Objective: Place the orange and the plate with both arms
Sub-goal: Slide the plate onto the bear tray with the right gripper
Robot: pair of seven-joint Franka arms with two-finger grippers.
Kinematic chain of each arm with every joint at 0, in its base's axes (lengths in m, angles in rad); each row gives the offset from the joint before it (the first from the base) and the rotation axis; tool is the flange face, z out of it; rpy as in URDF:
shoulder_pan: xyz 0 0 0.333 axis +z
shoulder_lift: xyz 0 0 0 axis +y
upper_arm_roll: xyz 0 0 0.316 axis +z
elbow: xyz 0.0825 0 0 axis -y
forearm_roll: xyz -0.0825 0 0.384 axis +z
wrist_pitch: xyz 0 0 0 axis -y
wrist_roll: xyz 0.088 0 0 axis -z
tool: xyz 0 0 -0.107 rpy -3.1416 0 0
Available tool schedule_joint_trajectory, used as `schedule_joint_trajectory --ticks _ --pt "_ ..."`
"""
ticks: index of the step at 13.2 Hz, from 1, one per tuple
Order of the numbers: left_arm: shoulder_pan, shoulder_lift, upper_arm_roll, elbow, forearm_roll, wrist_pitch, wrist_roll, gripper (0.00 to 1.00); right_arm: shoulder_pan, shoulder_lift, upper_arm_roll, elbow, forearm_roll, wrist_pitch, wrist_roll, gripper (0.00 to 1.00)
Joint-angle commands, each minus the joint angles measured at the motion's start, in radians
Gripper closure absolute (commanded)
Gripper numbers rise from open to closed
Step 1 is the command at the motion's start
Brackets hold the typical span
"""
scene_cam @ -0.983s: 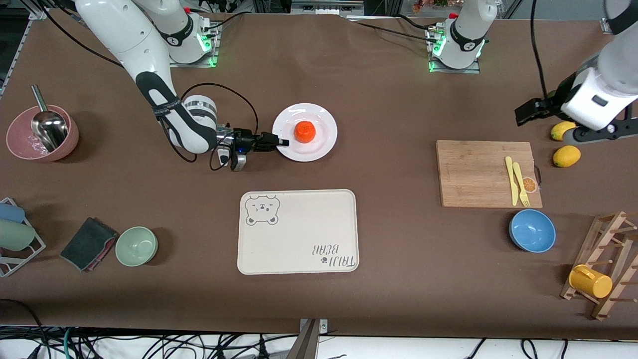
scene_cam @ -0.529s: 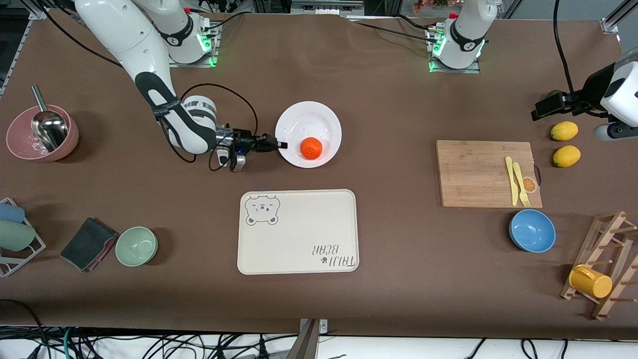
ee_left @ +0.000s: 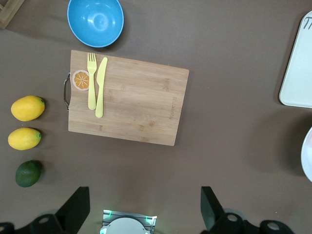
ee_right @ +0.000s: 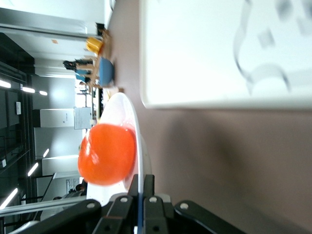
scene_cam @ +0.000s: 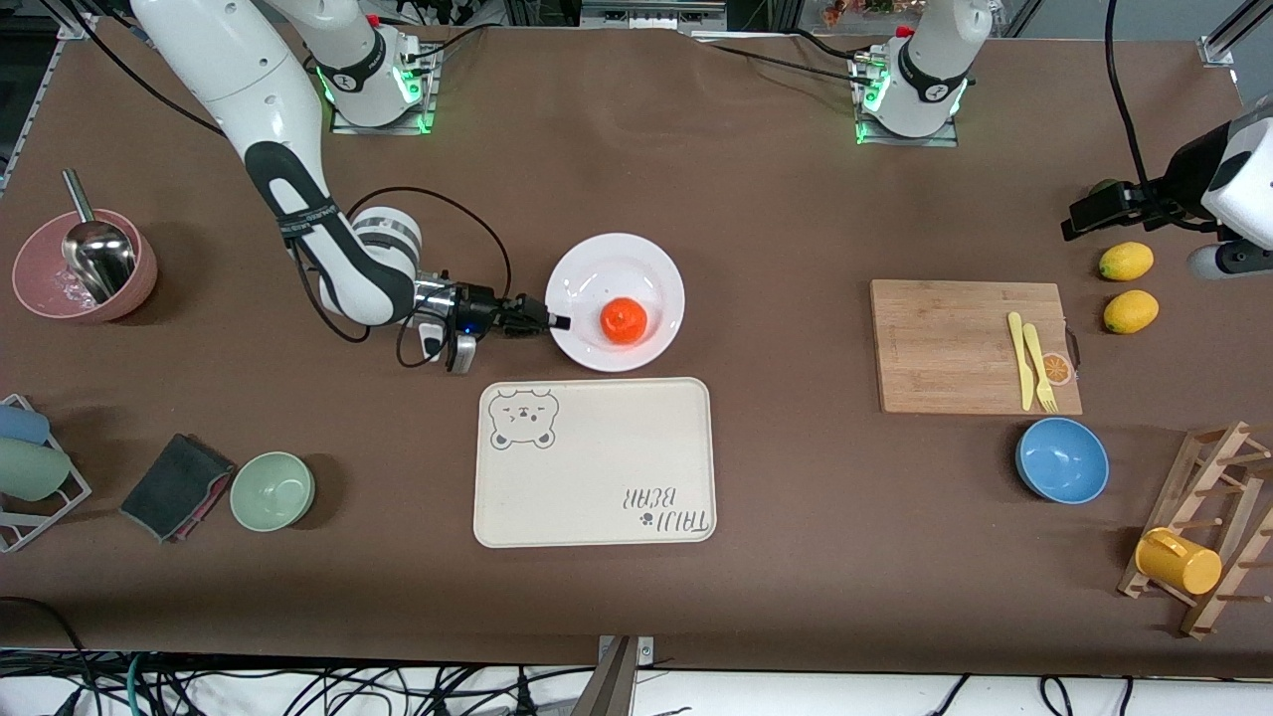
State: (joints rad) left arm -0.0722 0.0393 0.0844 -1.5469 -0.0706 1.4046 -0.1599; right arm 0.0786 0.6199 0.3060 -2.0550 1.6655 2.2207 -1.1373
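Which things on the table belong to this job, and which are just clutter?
In the job: orange on the plate; bear tray; right gripper shut on the plate's rim; left gripper open, waiting over the table beside the lemons.

Lying about: cutting board, lemons, blue bowl, green bowl.

In the left wrist view the plate (ee_left: 309, 155) is cut off at the right edge, and so is the bear-print tray (ee_left: 298, 63). The left gripper (ee_left: 144, 207) shows only 2 dark fingertips at the bottom edge. The tray (ee_right: 204, 48) blurs in the right wrist view.
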Motion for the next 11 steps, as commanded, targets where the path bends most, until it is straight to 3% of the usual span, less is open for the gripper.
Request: schedule_joint_trajectory --ticks 1,4,6,7,11 --pt "-0.003 0.007 0.003 0.024 -0.017 -0.012 0.010 0.00 0.000 0.033 -0.025 0.114 -0.038 0.017 0.057 1.00" --pt "0.005 0.011 -0.017 0.030 -0.014 -0.009 -0.010 0.00 0.003 0.119 -0.036 0.281 -0.143 0.112 0.138 1.00" --pt "0.058 0.028 -0.096 0.043 -0.003 -0.010 -0.029 0.00 0.003 0.185 -0.036 0.384 -0.237 0.129 0.239 1.00" --pt "0.055 0.031 -0.092 0.059 0.012 -0.010 -0.027 0.00 0.003 0.207 -0.036 0.427 -0.266 0.129 0.290 1.00" --pt "0.048 0.039 -0.103 0.060 0.029 -0.010 -0.029 0.00 0.007 0.316 -0.036 0.562 -0.291 0.149 0.327 1.00"
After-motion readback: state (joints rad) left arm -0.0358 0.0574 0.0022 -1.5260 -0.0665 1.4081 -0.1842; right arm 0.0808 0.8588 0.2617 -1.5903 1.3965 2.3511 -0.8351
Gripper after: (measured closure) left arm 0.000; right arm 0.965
